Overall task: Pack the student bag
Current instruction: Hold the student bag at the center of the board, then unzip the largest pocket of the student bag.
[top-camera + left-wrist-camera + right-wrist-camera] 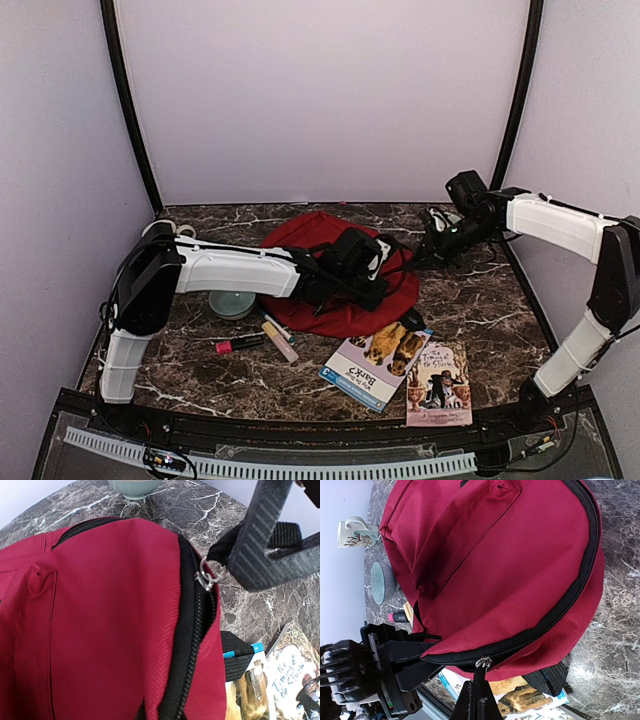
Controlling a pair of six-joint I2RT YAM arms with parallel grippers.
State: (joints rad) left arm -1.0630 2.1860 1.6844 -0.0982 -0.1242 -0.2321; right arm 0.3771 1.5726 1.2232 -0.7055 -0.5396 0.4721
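The right claw [477,685] pinches the metal zipper pull [483,662] of the dark-red fabric backpack [510,570] on the marbled table [620,630]. The left claw [432,655] is pressed together on the backpack's zippered edge alongside.

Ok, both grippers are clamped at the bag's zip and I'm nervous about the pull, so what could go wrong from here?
The right gripper pinches only the small zipper pull, which could slip out under tension. The left gripper holds soft fabric of the student bag beside the zip, so the bag may bunch or drag rather than the slider travelling. A dragged bag could shove the books lying at its near edge.
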